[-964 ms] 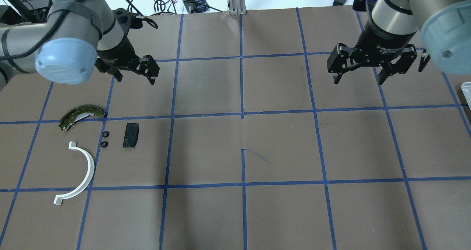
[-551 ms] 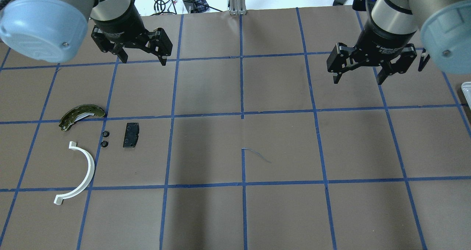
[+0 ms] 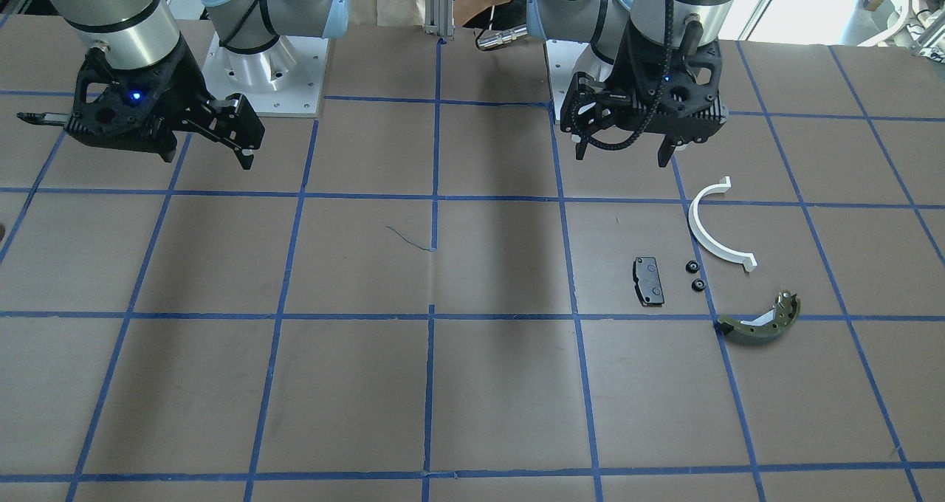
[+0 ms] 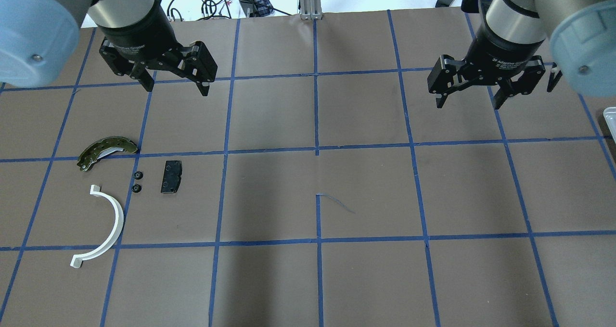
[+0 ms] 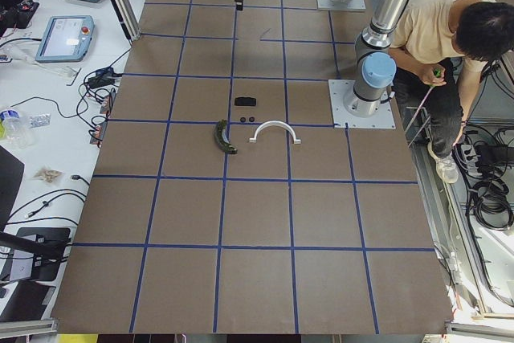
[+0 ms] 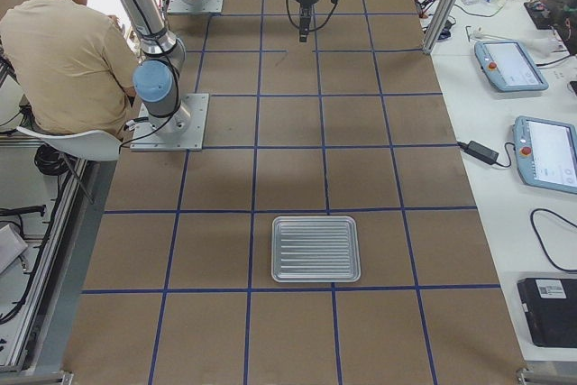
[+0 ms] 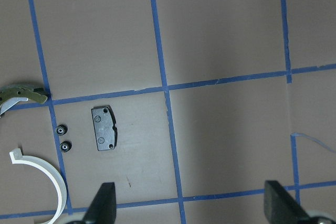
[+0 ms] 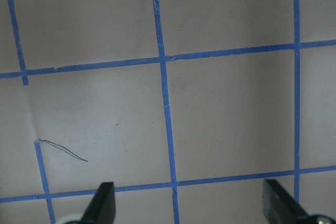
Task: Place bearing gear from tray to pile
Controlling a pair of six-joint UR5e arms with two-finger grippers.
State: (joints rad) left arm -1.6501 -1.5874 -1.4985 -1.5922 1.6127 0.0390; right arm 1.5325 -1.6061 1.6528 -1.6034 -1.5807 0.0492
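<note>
One bearing gear [image 4: 138,175] and a second bearing gear [image 4: 136,188] are found lying just beside each other on the table [image 4: 365,192]. They are set within the pile, between the black pad [image 4: 171,176], the white half-ring [image 4: 117,215] and the olive brake shoe [image 4: 120,144], and touch none of them. No gear can be made out in the tray [image 6: 315,248], which is placed well apart at the robot's right end. The left gripper [image 4: 175,90] is held raised beyond the pile, jaws spread and nothing grasped; the right gripper [image 4: 469,105] is likewise spread and bare. The placing step is judged done, so only a check of the tray is called for next. White lettering is carried on both gripper bodies, but it is too small to be read with confidence
</note>
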